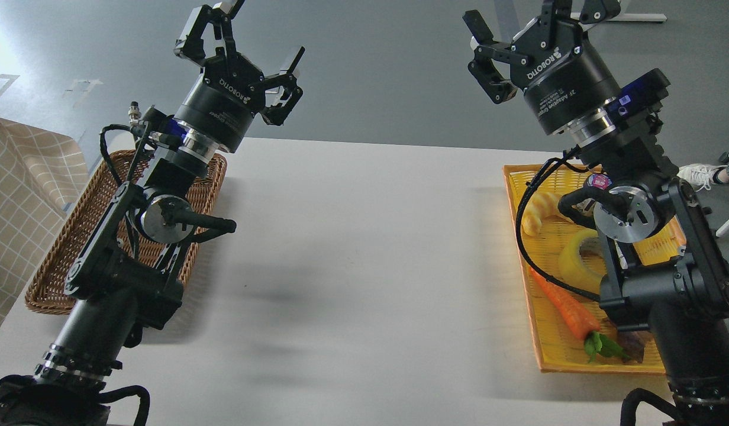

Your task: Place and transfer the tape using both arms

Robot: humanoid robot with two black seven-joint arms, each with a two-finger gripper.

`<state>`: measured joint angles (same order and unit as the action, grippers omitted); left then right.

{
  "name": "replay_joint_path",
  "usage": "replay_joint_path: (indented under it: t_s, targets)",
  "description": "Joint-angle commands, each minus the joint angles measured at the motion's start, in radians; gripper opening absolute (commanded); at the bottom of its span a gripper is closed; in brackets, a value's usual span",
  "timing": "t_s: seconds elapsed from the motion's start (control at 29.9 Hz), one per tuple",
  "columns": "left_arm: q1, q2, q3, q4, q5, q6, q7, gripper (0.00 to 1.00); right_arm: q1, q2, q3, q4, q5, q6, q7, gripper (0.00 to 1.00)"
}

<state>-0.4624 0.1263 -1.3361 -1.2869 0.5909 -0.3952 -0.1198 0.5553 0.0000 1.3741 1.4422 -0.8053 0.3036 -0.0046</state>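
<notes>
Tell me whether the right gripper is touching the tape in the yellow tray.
Apart. The head view shows the right gripper open and raised far above the table, while the tape lies down in the yellow tray, partly hidden behind the arm.

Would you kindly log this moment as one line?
left gripper open, empty | right gripper open, empty | tape in yellow tray

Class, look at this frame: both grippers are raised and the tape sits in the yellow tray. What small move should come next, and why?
Probably lower the right gripper toward the tape in the yellow tray. Both grippers are open, held high and hold nothing, and the tape lies on the right side, partly hidden behind the right arm, beside a carrot. The left gripper is far off, raised to the right of the wicker basket.
</notes>
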Motion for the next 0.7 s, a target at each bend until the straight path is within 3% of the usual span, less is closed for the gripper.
replay_joint_path:
  t_s: [0.0, 0.67]
  targets:
    - [0.008, 0.0, 0.001, -0.003, 0.0, -0.011, 0.0, 0.98, 0.005, 0.0, 0.002, -0.003, 0.0, 0.0, 0.0, 1.0]
    - [0.027, -0.004, 0.001, -0.026, 0.0, -0.014, 0.0, 0.98, 0.003, -0.041, -0.004, 0.01, 0.0, 0.008, 0.005, 1.0]
